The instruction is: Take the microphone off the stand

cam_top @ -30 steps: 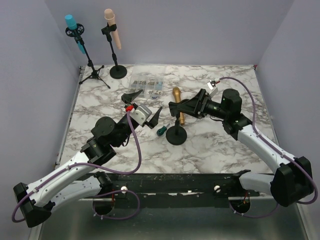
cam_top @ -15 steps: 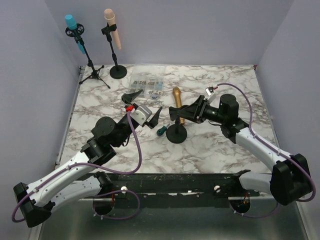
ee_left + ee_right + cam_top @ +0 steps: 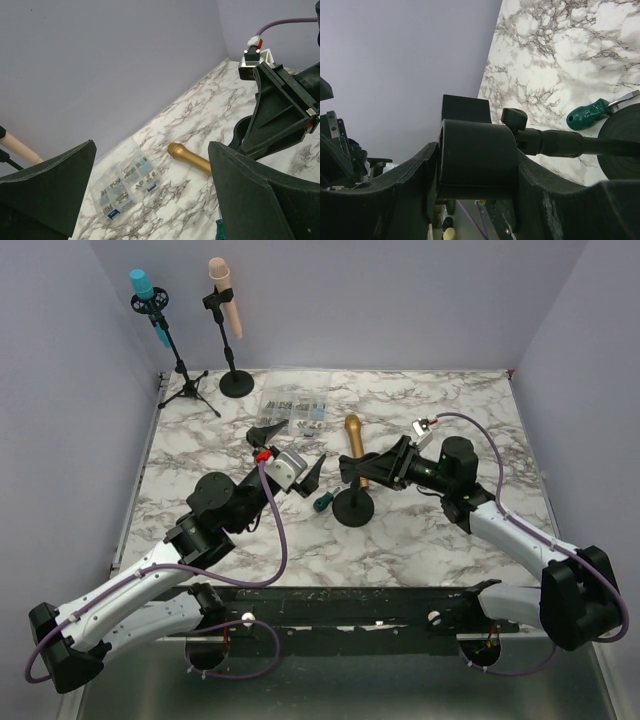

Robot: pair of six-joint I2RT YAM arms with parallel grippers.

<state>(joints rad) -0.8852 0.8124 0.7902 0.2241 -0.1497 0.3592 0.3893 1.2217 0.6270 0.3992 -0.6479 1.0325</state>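
Right fingers (image 3: 380, 200) seemingly grip the stand's clip (image 3: 475, 160); left fingers (image 3: 250, 200) spread wide.

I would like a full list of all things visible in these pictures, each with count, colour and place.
gold microphone: one, gold, on the table behind the centre stand
centre stand: one, black, round base mid-table
screwdriver: one, green handle, beside that base
parts box: one, clear, behind the screwdriver
blue microphone: one, blue, on the tripod stand
tripod stand: one, black, back left corner
pink microphone: one, pale pink, on the round-base stand
round-base stand: one, black, beside the tripod
table: one, white marble
left gripper: one, black, open, holding nothing
right gripper: one, black, closed on the centre stand's holder
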